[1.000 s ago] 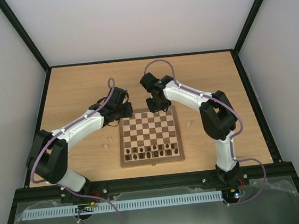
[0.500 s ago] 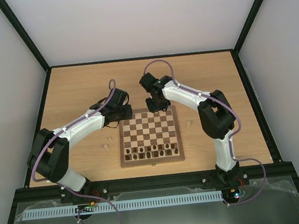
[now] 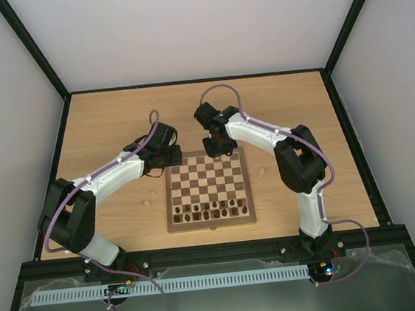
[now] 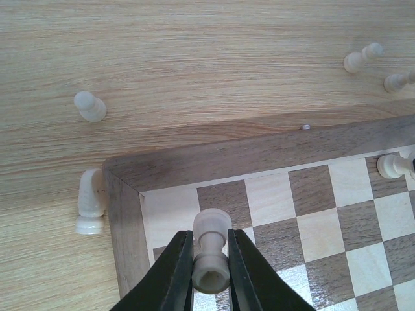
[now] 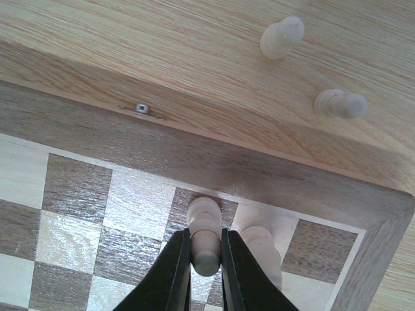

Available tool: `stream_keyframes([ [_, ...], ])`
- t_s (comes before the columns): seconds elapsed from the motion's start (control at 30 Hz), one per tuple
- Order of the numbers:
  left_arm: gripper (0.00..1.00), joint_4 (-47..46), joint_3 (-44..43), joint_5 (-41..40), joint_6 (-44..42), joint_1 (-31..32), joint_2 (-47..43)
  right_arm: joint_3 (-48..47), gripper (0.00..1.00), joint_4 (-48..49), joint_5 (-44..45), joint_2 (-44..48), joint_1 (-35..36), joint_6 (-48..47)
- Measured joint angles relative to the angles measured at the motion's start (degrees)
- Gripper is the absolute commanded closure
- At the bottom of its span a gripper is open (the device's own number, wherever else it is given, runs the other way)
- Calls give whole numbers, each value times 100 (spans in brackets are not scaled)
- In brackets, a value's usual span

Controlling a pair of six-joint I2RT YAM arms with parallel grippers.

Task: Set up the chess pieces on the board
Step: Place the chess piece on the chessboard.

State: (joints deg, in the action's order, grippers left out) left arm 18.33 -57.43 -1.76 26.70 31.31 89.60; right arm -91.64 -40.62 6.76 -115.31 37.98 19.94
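The board point(image 3: 245, 185) lies mid-table, dark chessmen point(image 3: 210, 214) filling its near rows. My left gripper point(image 4: 211, 236) is shut on a pale cream chess piece point(image 4: 211, 271), held above the squares beside the board's far-left corner point(image 4: 123, 188). In the top view that left gripper point(image 3: 171, 159) hangs at this corner. My right gripper point(image 5: 205, 241) is shut on another cream piece point(image 5: 204, 217), whose base rests on a dark square of the far row. A second cream piece point(image 5: 260, 245) stands on the light square right beside it. The right gripper point(image 3: 219, 150) is at the far edge.
Loose cream pieces lie on the tabletop around the far-left corner: one point(image 4: 89, 105) upright, a knight point(image 4: 89, 202) against the frame, two more point(image 4: 362, 58) further along. Those two point(image 5: 282, 37) lie beyond the far edge.
Hardly anything differs: both arms stay over the far edge of the board with their grips unchanged, and the right gripper has shifted only very slightly.
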Motion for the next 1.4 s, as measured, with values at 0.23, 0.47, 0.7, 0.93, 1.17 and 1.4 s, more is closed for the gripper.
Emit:
stream_keyframes([
  [0.23,84,11,0,-31,-17,-13,17,42,80,48,2,2,20,-11],
  [0.47,84,114,-116,-87,-39,-17,153,142,65,74,-103,2,24,-26],
  [0.7,83,341,-195,-184,-61,-26,236,197,50,160,-291,98,24,-44],
  [0.93,83,660,-470,-313,-79,-50,452,409,38,225,-516,824,24,-4],
  [1.17,82,905,-955,-339,-149,-55,885,483,34,267,-673,1735,24,7],
  [1.4,81,1185,-1167,-415,-223,-59,1073,588,33,280,-748,1976,24,2],
])
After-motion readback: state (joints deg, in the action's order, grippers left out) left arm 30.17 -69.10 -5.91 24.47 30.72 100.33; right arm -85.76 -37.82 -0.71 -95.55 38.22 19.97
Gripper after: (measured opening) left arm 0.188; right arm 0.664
